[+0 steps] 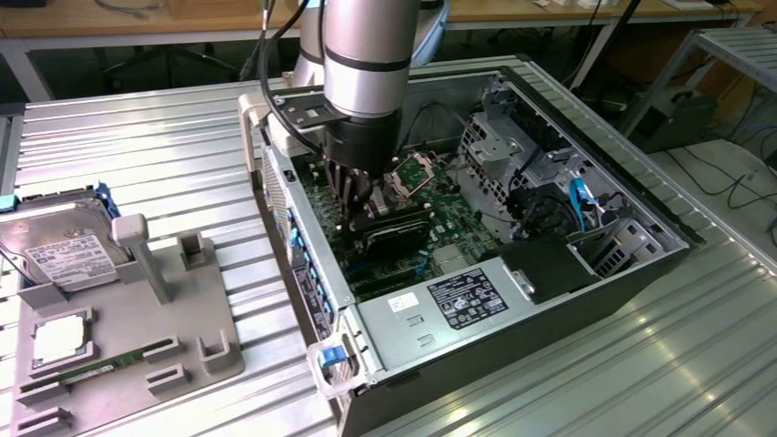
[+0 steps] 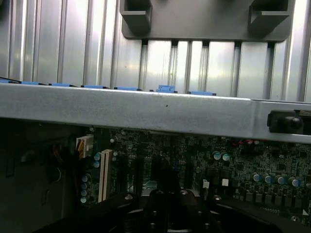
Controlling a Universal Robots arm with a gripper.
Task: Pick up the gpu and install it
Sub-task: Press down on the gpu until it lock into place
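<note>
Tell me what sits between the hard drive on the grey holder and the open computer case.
In the exterior view, between the hard drive and the computer case stand the grey holder's upright posts, then a strip of bare ribbed metal table.

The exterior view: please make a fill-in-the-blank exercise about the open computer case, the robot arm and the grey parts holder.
1. The gripper reaches down inside the open black and silver computer case, over the green ____.
2. The flat black gpu sits in the case just beneath the ____.
3. The boxy silver hard drive with a white label rests on the grey plastic ____, outside the case.

Missing words: motherboard; gripper; holder
</note>
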